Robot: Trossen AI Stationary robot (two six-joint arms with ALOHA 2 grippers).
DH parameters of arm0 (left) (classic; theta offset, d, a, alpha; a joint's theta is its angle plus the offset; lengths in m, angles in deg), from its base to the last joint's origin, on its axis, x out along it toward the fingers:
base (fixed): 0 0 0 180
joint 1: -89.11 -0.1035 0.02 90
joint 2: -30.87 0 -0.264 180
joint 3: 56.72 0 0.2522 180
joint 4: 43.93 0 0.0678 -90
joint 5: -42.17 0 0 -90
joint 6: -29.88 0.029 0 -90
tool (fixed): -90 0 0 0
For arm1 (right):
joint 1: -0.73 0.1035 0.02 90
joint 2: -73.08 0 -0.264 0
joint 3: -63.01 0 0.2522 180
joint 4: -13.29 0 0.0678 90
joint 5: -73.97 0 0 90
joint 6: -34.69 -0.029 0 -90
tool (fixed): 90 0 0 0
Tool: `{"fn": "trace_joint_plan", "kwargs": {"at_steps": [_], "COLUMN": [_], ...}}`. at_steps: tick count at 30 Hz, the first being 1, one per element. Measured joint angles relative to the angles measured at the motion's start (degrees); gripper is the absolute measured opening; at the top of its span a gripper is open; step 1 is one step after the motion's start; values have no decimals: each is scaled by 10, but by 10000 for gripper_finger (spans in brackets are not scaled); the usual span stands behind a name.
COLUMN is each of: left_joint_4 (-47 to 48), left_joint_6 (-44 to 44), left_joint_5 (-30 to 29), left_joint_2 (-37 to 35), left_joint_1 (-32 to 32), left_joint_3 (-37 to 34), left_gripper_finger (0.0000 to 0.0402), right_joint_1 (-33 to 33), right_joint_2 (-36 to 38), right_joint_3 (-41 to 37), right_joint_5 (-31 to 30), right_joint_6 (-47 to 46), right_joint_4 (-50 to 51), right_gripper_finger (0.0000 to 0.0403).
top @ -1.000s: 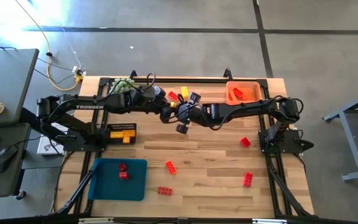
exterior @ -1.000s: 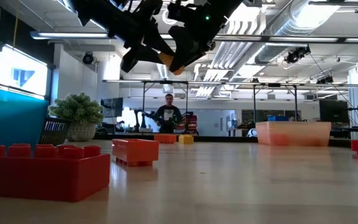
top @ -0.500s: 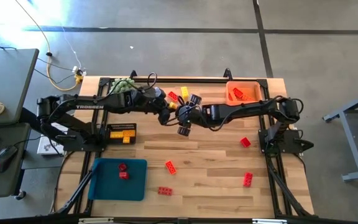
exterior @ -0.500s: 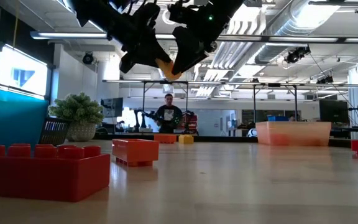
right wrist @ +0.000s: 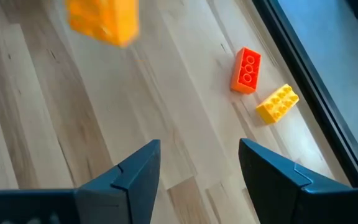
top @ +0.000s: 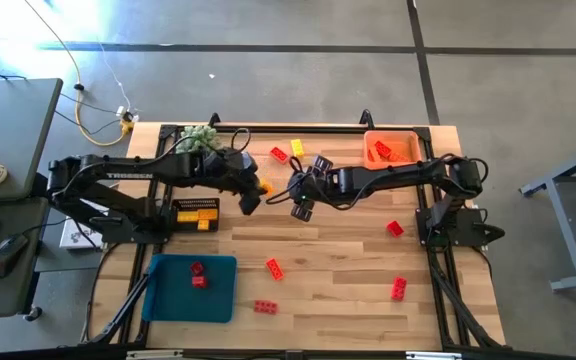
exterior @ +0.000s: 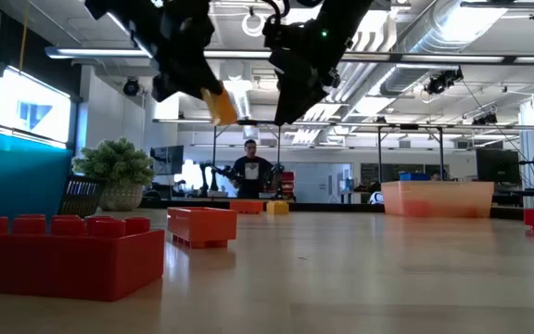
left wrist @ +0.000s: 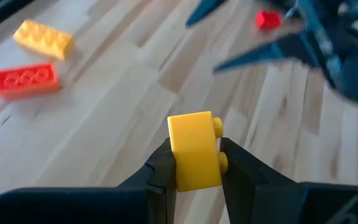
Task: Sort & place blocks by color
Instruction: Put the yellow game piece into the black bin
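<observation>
Your left gripper is clamped on a yellow block, held above the wooden table at upper centre of the high view. Your right gripper hangs just beside it, fingers spread wide and holding nothing.

Outward on the table: a red block and a yellow one lie side by side near the far edge. An orange tray with blocks in it sits upper right, a yellow-filled tray centre left, a blue tray with two red blocks lower left. Loose red blocks are scattered along the lower right.

A green plant ball stands at left in the low view. A person stands in the room behind.

Both arms reach inward, meeting near the middle.
</observation>
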Motion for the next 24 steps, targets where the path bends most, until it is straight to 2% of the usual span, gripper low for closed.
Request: {"fn": "trace_joint_plan", "kwargs": {"at_steps": [10, 24], "left_joint_4": [246, 439], "left_joint_6": [-84, -198], "left_joint_5": [-116, -140], "left_joint_2": [-42, -44], "left_joint_1": [75, 164], "left_joint_3": [0, 0], "left_gripper_finger": [72, 73], "right_joint_1": [0, 0], "right_joint_2": [0, 0], "right_joint_3": [0, 0], "right_joint_5": [2, 2], "right_joint_6": [0, 1], "right_joint_4": [-1, -1], "right_gripper_finger": [204, 204]}}
